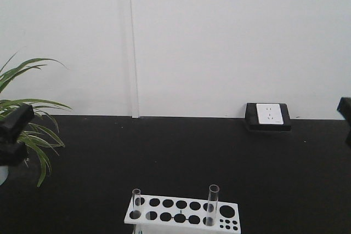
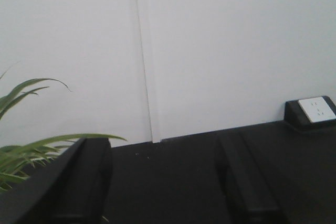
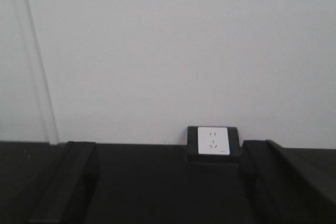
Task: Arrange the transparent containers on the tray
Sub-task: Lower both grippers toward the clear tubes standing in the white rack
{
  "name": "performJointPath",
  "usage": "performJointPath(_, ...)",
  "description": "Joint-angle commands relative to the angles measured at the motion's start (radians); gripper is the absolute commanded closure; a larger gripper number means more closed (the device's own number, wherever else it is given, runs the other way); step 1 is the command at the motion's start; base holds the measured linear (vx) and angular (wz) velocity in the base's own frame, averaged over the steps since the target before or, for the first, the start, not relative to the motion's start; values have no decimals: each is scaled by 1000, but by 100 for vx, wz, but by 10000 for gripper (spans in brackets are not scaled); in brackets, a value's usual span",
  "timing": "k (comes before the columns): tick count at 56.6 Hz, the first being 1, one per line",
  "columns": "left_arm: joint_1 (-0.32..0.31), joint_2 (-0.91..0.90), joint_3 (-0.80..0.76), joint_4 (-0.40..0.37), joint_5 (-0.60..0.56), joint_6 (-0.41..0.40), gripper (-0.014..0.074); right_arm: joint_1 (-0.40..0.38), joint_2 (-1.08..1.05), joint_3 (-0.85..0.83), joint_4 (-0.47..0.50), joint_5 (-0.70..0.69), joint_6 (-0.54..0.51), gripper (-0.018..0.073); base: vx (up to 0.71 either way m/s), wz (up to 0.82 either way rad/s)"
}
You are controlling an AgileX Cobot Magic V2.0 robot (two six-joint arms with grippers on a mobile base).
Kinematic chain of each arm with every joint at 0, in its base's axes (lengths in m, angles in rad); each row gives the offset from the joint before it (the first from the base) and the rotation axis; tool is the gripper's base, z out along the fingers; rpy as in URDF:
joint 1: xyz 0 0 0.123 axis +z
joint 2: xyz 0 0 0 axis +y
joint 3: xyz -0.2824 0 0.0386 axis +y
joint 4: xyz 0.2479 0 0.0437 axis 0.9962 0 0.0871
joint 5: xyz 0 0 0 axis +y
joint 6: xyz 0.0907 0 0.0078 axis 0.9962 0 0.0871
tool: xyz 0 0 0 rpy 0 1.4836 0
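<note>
Black surface [image 1: 164,157] carries a white rack [image 1: 184,212] at its near edge, with two clear tubes [image 1: 213,201] standing upright in it; the yellow tray appears in no view. Both the left gripper [image 2: 163,187] and the right gripper [image 3: 170,182] are spread wide and hold nothing, well apart from the rack. A good first grasp probably means coming down over one tube, closing gently mid-length, then lifting straight up out of its hole.
</note>
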Motion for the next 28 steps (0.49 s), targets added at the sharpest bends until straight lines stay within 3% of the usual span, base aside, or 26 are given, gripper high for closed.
performJointPath(1, -16, -23, 47, 11, -128, -6, 52, 45, -9, 33, -68, -111, -20, 1, 0, 0)
performJointPath(7, -60, -27, 168, 36, -208, -6, 52, 106, -9, 122, -103, -164, -19, 11, 0, 0)
performJointPath(16, -138, -2, 346, 167, -440, -45, 52, 171, -8, 249, -124, -271, -19, 11, 0, 0)
performJointPath(28, -149, 178, 381, 209, -641, -111, 52, 187, -8, 305, -131, -325, -19, 11, 0, 0)
